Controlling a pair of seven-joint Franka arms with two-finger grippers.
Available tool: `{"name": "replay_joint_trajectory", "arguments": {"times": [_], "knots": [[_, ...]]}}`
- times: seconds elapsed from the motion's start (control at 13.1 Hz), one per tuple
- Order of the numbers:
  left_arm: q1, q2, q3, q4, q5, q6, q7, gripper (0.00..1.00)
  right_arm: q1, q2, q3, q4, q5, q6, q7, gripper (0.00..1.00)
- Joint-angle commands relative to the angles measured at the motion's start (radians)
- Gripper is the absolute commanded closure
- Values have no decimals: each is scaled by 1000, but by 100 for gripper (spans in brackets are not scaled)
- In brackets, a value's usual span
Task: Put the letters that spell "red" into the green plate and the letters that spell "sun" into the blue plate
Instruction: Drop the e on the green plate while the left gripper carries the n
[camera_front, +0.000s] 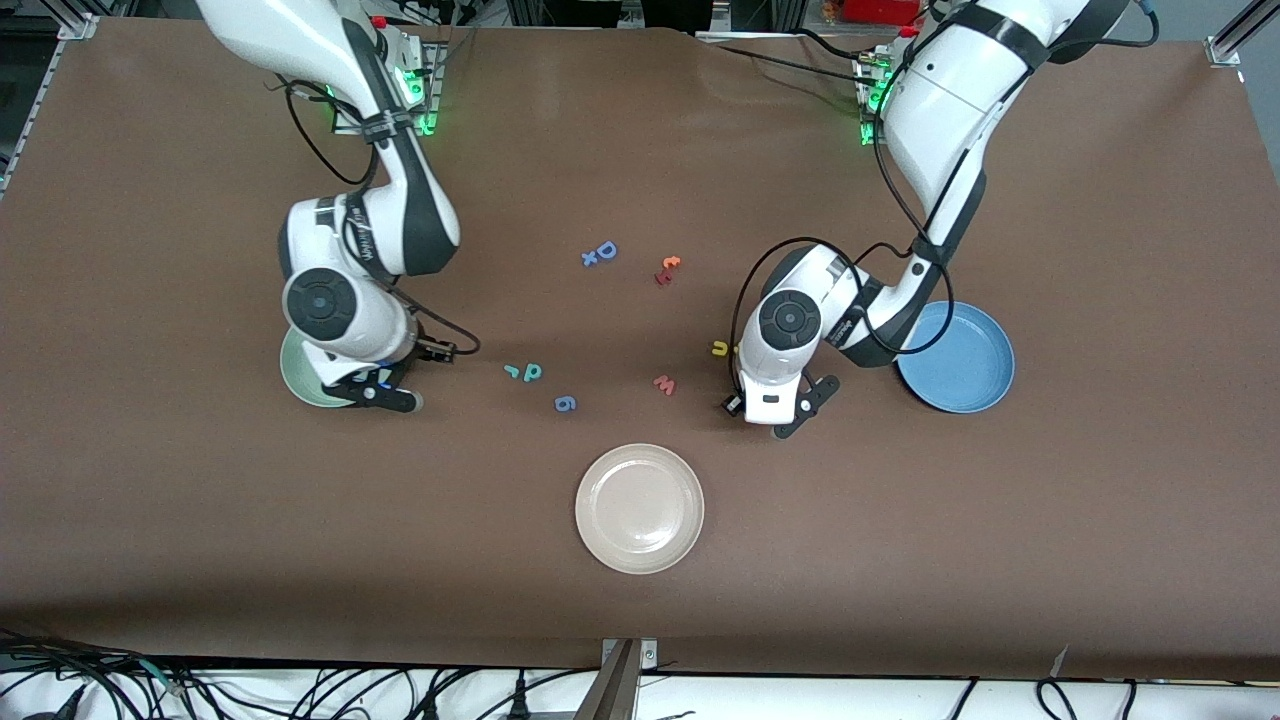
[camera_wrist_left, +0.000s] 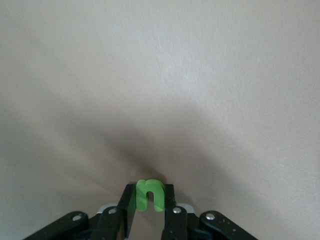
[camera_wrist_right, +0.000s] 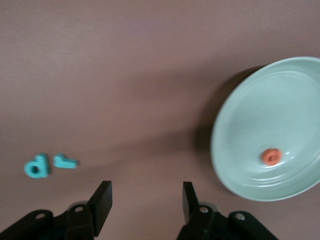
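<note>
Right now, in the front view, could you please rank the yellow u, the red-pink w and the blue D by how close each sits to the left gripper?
From the left gripper, shut on the green n:
1. The yellow u, beside the left arm's wrist.
2. The red-pink w, toward the table's middle; its gap to the gripper is only a little greater than the u's.
3. The blue D, clearly farthest, nearer the robots' bases.

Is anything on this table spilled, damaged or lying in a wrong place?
Nothing stands out. The orange e lies in the green plate, the left gripper holds the green n, and the blue plate has no letters in view.
</note>
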Motion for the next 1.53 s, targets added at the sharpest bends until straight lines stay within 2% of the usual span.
{"name": "replay_joint_trajectory", "arguments": {"times": [0.0,0.08,0.23,0.31,0.46,0.69,0.92,1.07,1.3,1.46], "knots": [[39,-96,1,-10,20,-129,212,79,71,113,-10,128,77,-8,198,47],[57,-116,1,-12,8,-154,286,78,94,151,-10,163,121,6,262,48],[74,-138,1,-21,8,-194,346,78,132,218,-10,231,134,37,358,50],[89,-162,1,-28,8,-228,450,76,149,233,-8,234,134,69,417,50],[167,-205,1,-36,8,-288,694,75,180,259,-10,229,133,116,458,51],[284,-291,0,-87,2,-297,1060,75,189,276,-10,202,133,150,471,56],[364,-327,1,-143,-12,-299,1283,74,191,276,-11,166,133,170,472,55],[405,-316,1,-160,-12,-299,1399,72,189,276,-14,154,133,170,471,55],[435,-296,1,-219,-15,-263,1417,73,189,276,-14,142,131,189,472,55],[470,-285,1,-289,-47,-185,1417,71,198,276,-13,122,131,221,472,55]]}}
